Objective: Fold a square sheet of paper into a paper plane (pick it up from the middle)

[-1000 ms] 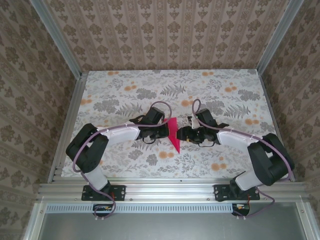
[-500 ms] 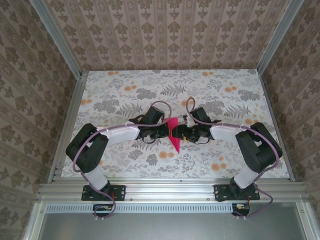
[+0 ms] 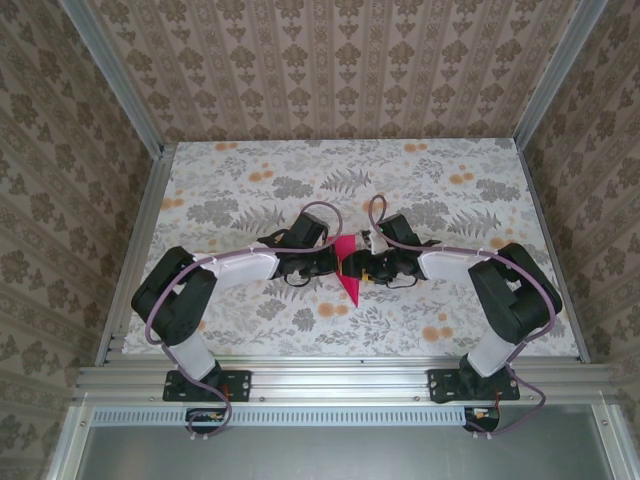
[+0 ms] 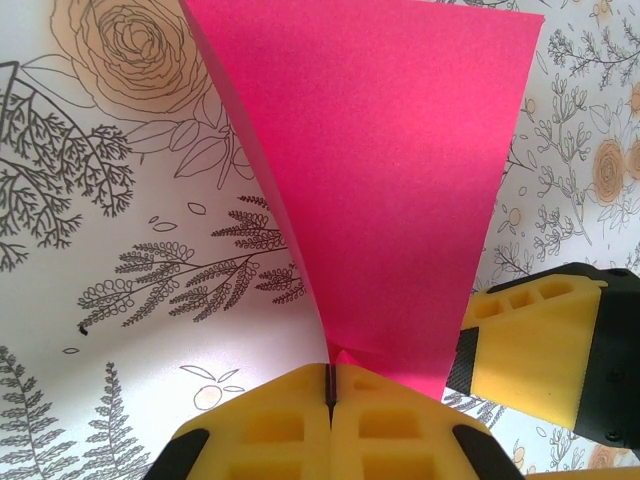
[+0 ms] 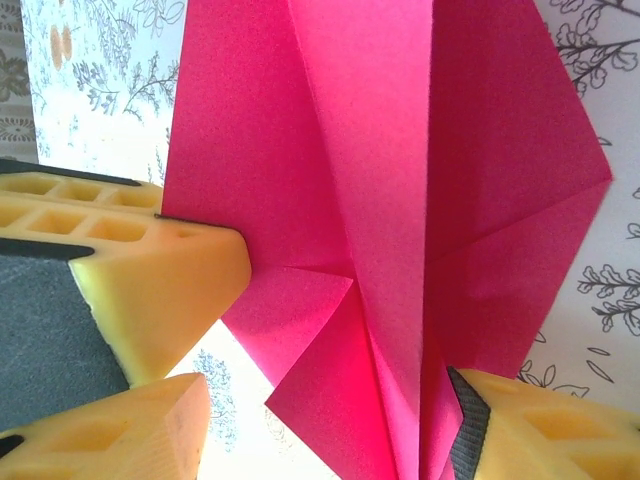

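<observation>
One folded magenta-pink paper sheet (image 4: 390,180) stands above the floral tabletop (image 4: 100,250). Two tools: left tool (image 4: 330,385) clamped on its left edge, right tool (image 5: 325,400) straddling it, fingers apart.

The table (image 3: 470,300) wore a white cover (image 3: 230,165) printed with grey ferns and orange flowers (image 3: 437,333), spread flat from edge to edge between aluminium side rails (image 3: 137,250).

Right gripper (image 3: 363,266): slides left, closing the gap, now up against the pink paper (image 3: 348,283).
Right elbow (image 3: 512,292): swings in leftward, arm tucks tighter.
</observation>
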Controlling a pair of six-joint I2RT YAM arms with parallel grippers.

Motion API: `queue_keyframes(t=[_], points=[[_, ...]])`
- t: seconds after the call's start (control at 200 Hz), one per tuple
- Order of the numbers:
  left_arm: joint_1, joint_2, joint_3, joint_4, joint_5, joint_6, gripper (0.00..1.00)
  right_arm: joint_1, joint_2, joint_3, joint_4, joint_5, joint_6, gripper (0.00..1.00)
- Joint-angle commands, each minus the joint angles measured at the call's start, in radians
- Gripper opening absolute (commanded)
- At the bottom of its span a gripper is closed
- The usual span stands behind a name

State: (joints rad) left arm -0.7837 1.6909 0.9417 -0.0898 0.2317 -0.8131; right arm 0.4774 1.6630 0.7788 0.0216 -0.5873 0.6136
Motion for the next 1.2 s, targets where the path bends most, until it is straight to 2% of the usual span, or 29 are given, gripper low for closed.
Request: queue_keyframes(t=[0.0, 0.305, 0.475, 0.855, 1.195], points=[[0.006, -0.007, -0.003, -0.026, -0.004, 0.017, 0.00, 0.013, 0.008, -0.002, -0.030, 0.008, -0.045, 0.59], [0.006, 0.000, 0.002, -0.027, 0.000, 0.016, 0.00, 0.033, 0.023, 0.020, -0.093, 0.070, -0.092, 0.47], [0.006, 0.001, 0.004, -0.027, 0.001, 0.014, 0.00, 0.041, 0.037, 0.031, -0.110, 0.092, -0.105, 0.37], [0.006, 0.004, 0.002, -0.025, 0.009, 0.015, 0.00, 0.053, 0.065, 0.062, -0.126, 0.115, -0.110, 0.29], [0.006, -0.012, 0.002, -0.004, 0.017, -0.004, 0.00, 0.056, 0.031, 0.088, -0.213, 0.160, -0.136, 0.06]])
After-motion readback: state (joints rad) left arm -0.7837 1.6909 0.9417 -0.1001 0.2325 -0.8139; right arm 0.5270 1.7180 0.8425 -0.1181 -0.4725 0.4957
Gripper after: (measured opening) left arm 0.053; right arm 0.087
